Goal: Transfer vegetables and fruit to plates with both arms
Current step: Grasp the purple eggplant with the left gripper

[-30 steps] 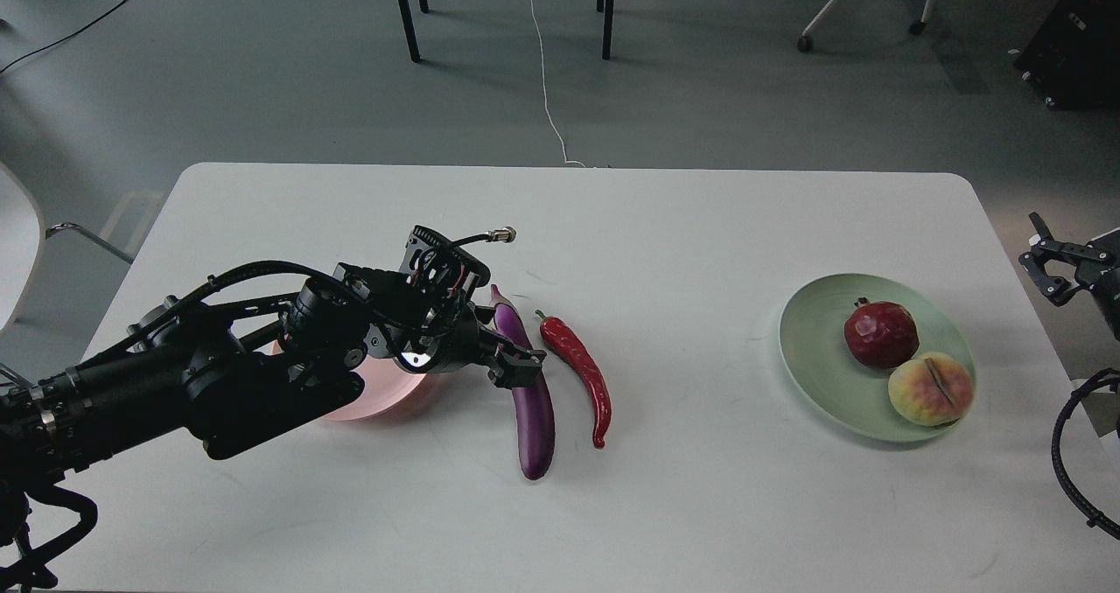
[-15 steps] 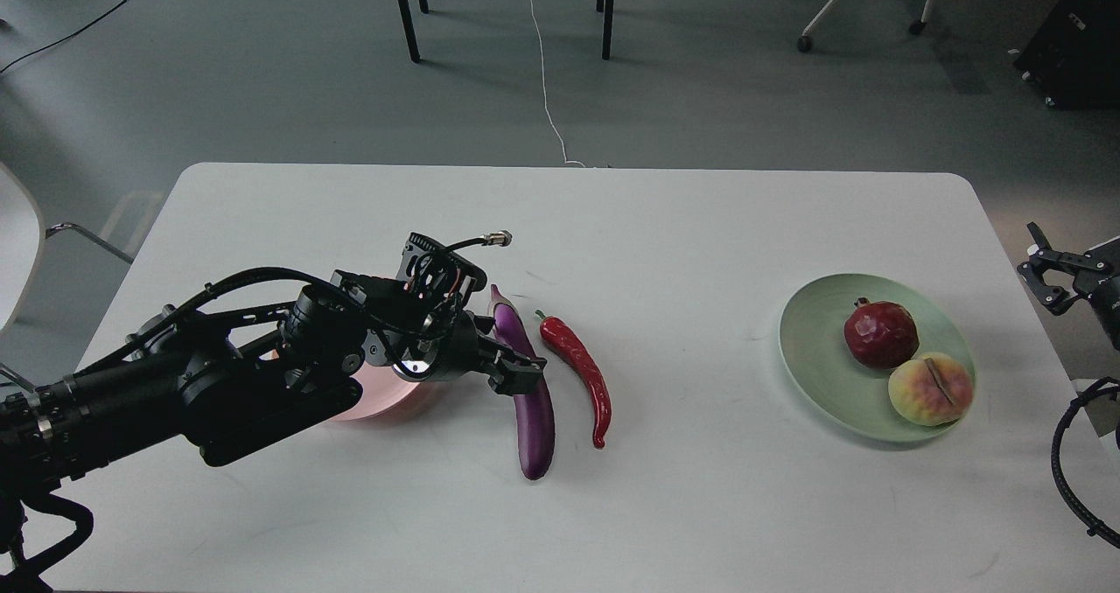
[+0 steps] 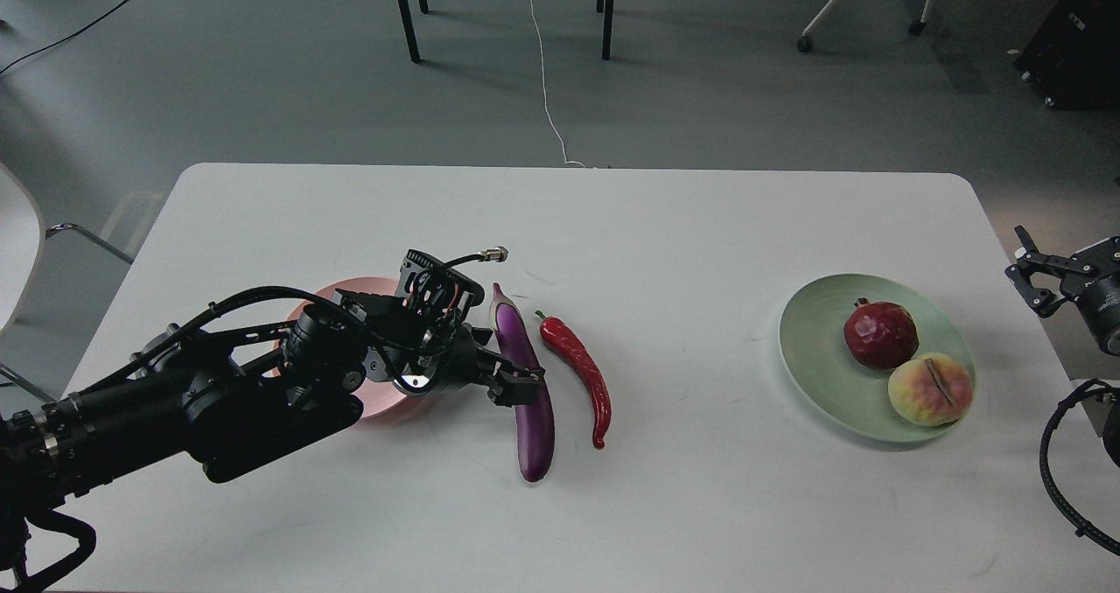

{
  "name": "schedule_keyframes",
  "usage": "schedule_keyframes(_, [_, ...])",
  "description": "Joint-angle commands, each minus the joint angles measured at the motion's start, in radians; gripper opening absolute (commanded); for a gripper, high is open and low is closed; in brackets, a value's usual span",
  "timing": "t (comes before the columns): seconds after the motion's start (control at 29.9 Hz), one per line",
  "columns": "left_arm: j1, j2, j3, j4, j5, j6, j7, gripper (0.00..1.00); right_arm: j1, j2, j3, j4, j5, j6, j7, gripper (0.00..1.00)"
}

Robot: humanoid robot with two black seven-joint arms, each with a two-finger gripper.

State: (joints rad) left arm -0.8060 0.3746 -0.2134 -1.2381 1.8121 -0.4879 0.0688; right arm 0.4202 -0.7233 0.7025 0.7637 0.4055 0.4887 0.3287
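Observation:
The purple eggplant [image 3: 528, 389] lies lengthwise on the white table [image 3: 612, 226], with the red chili pepper [image 3: 580, 373] just to its right. My left gripper [image 3: 518, 384] is low against the eggplant's middle. Its fingers are dark and I cannot tell them apart. The pink plate [image 3: 350, 287] lies left of the eggplant, mostly hidden under my left arm. The green plate [image 3: 814, 348] at the right holds the pomegranate [image 3: 880, 334] and the peach [image 3: 929, 389]. My right gripper [image 3: 1025, 271] hangs open and empty off the table's right edge.
Chair and table legs [image 3: 404, 11] and a white cable [image 3: 547, 94] are on the grey floor beyond the table's far edge. A black cable loop [image 3: 1063, 470] hangs at the right edge. A pale chair [image 3: 17, 252] is off the left side.
My left gripper has sunk lower and nearer along the eggplant, uncovering more of the pink plate's far rim. The eggplant has barely shifted. My right gripper has drifted slightly left.

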Motion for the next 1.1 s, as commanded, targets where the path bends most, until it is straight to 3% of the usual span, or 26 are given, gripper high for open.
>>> schedule_keyframes(0.0, [0.001, 0.000, 0.002, -0.001, 0.004, -0.001, 0.000, 0.74, 0.000, 0.001, 0.000, -0.003, -0.001, 0.000, 0.000, 0.99])
schedule_keyframes(0.17, [-0.002, 0.000, 0.002, 0.000, 0.004, -0.001, 0.005, 0.47, 0.000, 0.001, 0.000, -0.007, -0.001, 0.000, 0.000, 0.99])
schedule_keyframes(0.54, [-0.005, 0.000, 0.011, -0.012, -0.001, -0.001, 0.028, 0.13, -0.001, 0.004, -0.001, -0.012, -0.001, 0.000, 0.001, 0.99])
schedule_keyframes(1.07, [-0.031, 0.035, -0.015, -0.122, -0.013, -0.001, 0.029, 0.09, 0.000, 0.004, 0.000, -0.021, -0.002, 0.000, 0.001, 0.99])
